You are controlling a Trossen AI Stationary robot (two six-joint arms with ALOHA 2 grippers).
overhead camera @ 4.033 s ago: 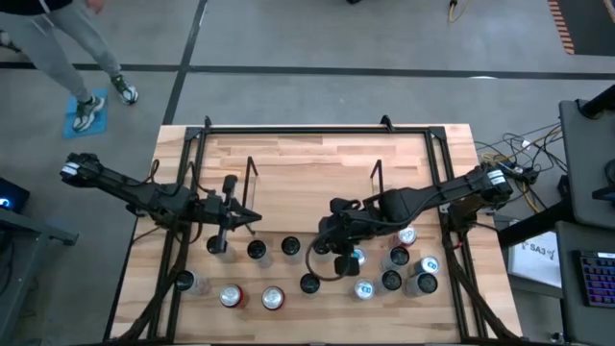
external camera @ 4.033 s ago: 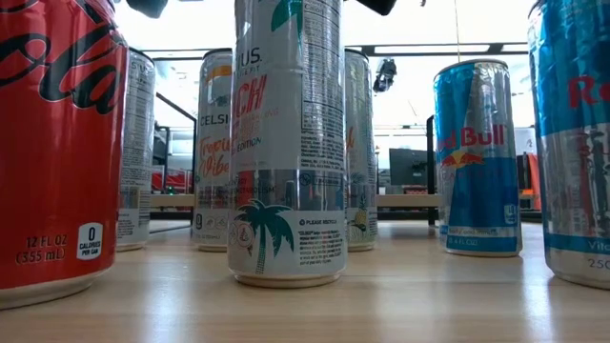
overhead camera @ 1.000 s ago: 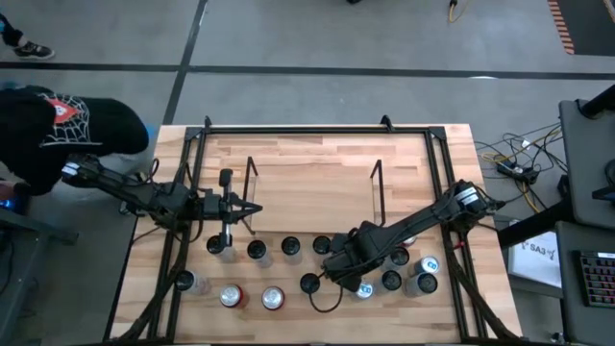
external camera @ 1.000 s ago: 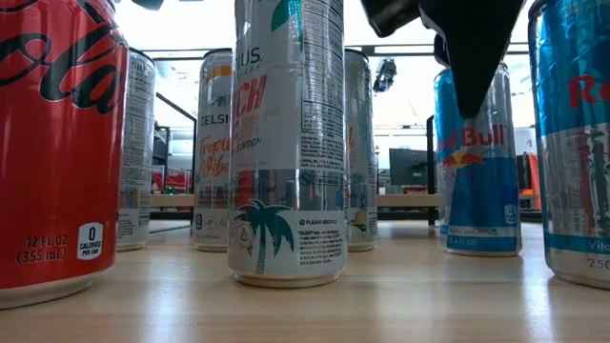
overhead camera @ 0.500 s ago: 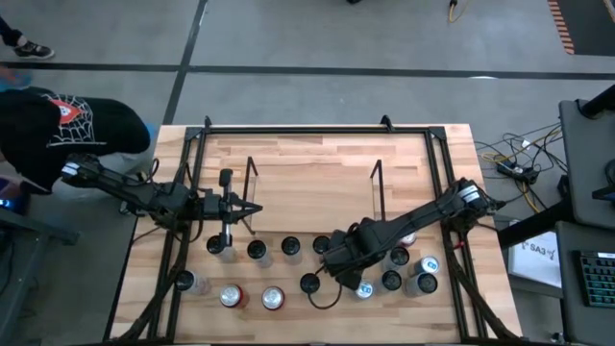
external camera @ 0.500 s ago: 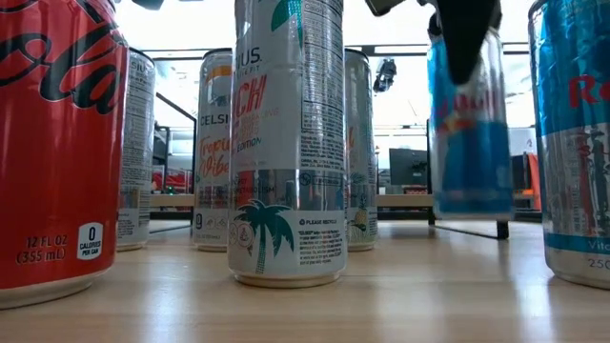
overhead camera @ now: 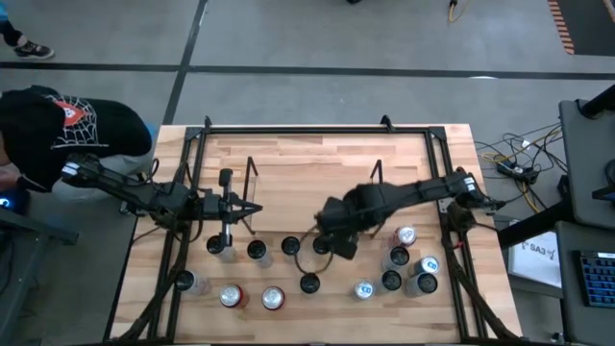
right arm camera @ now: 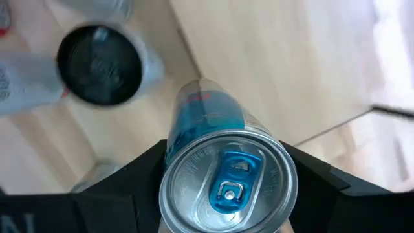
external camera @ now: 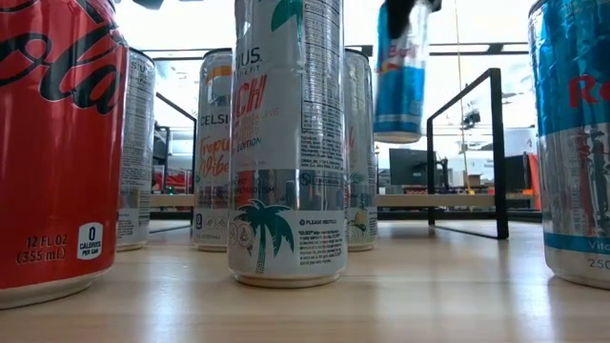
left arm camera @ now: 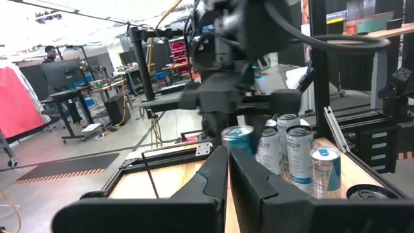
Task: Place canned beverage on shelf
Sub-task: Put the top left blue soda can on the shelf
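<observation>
The table (overhead camera: 317,159) is a light butcher-block wood top, planks running side to side, boxed in by a black tubular frame (overhead camera: 298,126). Past it is plain grey concrete floor with a dark line across it, some cables and a keyboard off on the right edge, and a person (overhead camera: 53,130) in a dark top bent over by the table's left corner.

The right pincer (right arm camera: 226,194) has a blue and silver can (external camera: 398,71) clamped between its two dark fingers, top end facing the wrist camera so you see the blue pull tab. In the low view that can hangs clear above the wood, a bit tilted, with nothing under it. From above the pincer sits mid-table, just in front of the shelf's right wire end frame (overhead camera: 377,183), so the can isn't on the shelf yet.

The shelf (overhead camera: 312,187) is a light wooden board between two thin black wire end frames.

The left pincer (overhead camera: 248,211) is closed with nothing in it, parked near the left wire frame.

The other cans stand upright along the near side: a red cola can (external camera: 52,143), a tall white one with a palm tree (external camera: 288,143), and a cluster on the right (overhead camera: 404,269). The low view shows a bright workshop behind, with monitors and racks.
</observation>
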